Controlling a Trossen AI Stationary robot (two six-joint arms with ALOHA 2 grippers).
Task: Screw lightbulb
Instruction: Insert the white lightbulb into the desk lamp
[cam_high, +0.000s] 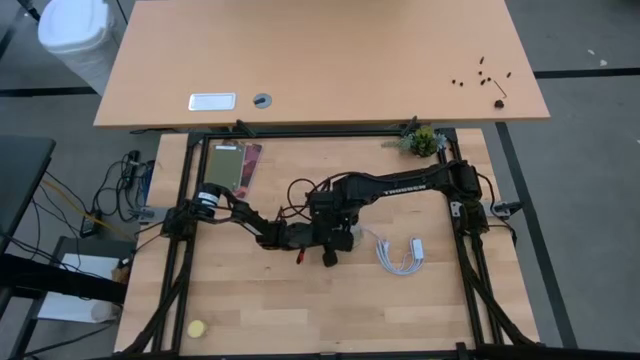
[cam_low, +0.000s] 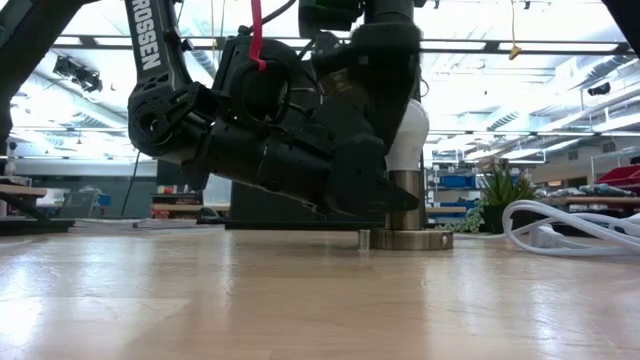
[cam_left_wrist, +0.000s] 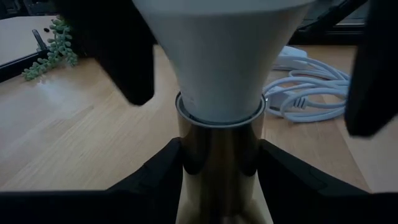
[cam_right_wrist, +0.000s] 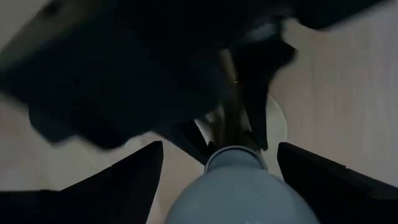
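Note:
The white lightbulb stands upright with its base in a silvery socket tube, whose round disc foot rests on the wooden table. My left gripper is shut on the socket tube, low over the table's middle. My right gripper is open above the bulb, pointing down. Its fingers stand on either side of the bulb without touching it. In the high view both arms hide the bulb. My left gripper pinches the socket's metal tube between its two fingers, just below the bulb's neck. The fingers come in nearly level from the table's left. The socket stands upright with its foot on the table.
A coiled white cable lies just right of the socket. A small green plant stands at the far right, a booklet at the far left, and a yellow object near the front left. A second table lies beyond.

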